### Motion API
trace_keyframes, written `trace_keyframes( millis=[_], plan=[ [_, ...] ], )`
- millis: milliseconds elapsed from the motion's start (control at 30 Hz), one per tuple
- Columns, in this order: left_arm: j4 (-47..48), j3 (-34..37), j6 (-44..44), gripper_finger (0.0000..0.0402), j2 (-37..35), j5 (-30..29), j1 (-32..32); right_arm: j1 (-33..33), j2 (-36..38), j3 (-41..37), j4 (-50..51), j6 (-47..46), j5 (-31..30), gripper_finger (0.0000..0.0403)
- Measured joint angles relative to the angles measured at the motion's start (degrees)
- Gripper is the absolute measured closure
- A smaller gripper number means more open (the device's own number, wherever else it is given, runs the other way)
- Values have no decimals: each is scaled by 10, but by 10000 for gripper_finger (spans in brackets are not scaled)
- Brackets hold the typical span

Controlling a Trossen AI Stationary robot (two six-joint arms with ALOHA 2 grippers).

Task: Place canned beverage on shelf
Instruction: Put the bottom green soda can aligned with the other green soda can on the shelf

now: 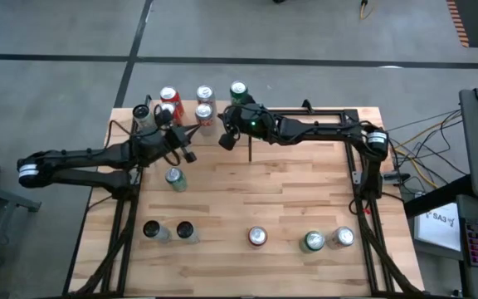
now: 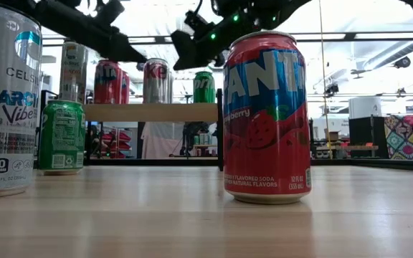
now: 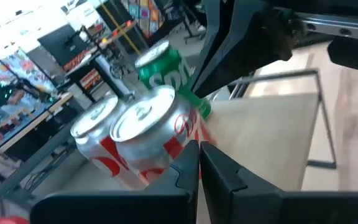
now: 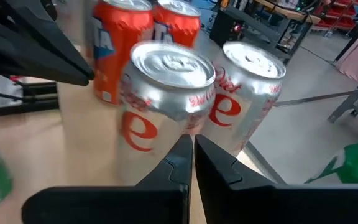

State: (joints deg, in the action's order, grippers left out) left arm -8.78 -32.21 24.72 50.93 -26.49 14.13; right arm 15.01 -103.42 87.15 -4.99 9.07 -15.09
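Wooden tabletop on a grey shop floor, with the small raised shelf at the far edge. On the shelf stand two orange-red cans, two silver cans with red lettering and one green can, all upright and close together. Loose cans wait on the table: one just beside the left arm, two near the front left, and three along the front right, the red soda can among them. The left gripper hangs over the shelf's near edge, fingers together, nothing between them; its wrist view looks onto the silver cans. The right gripper hangs just beside it, also pinched together on nothing. Judgement: neither arm carries a can, so this reads as between placements. The next move calls for one arm to back off the shelf, open over a loose can, and grip it without knocking neighbours.
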Motion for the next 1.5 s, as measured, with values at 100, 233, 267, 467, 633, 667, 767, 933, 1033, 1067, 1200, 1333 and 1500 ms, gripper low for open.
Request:
trace_keyframes(
  millis=[100, 233, 267, 467, 633, 667, 767, 933, 1033, 1067, 1200, 1333, 1500],
  plan=[
    [0, 0, -3, 402, -24, 0, -28, -11, 21, 0, 28, -5, 0, 394],
    [4, 0, -20, 402, -54, 8, -81, -31, 55, 0, 86, -15, 0, 394],
    [4, 0, -26, 402, -60, 17, -97, -37, 62, 0, 104, -16, 0, 394],
    [1, -3, -34, 402, -87, 35, -193, -84, 106, 0, 175, -24, 1, 394],
    [-2, -40, -34, 402, -95, 35, -258, -128, 141, 0, 220, -50, 3, 394],
    [-1, -49, -34, 402, -95, 35, -269, -138, 146, 0, 228, -56, 3, 394],
    [9, -78, -34, 402, -95, 35, -298, -168, 163, 0, 244, -82, 6, 394],
    [37, -122, -49, 402, -94, 36, -333, -221, 185, 0, 274, -135, 7, 394],
    [51, -139, -67, 402, -92, 35, -346, -249, 195, 0, 298, -187, 8, 394],
    [56, -142, -72, 402, -92, 35, -349, -256, 198, 0, 307, -207, 12, 394],
    [59, -145, -88, 402, -88, 35, -359, -276, 206, 0, 344, -309, 62, 394],
    [54, -145, -96, 402, -80, 35, -359, -284, 204, 0, 382, -423, 150, 394],
    [48, -142, -97, 402, -69, 35, -358, -295, 190, 0, 433, -553, 236, 394]
  ],
)
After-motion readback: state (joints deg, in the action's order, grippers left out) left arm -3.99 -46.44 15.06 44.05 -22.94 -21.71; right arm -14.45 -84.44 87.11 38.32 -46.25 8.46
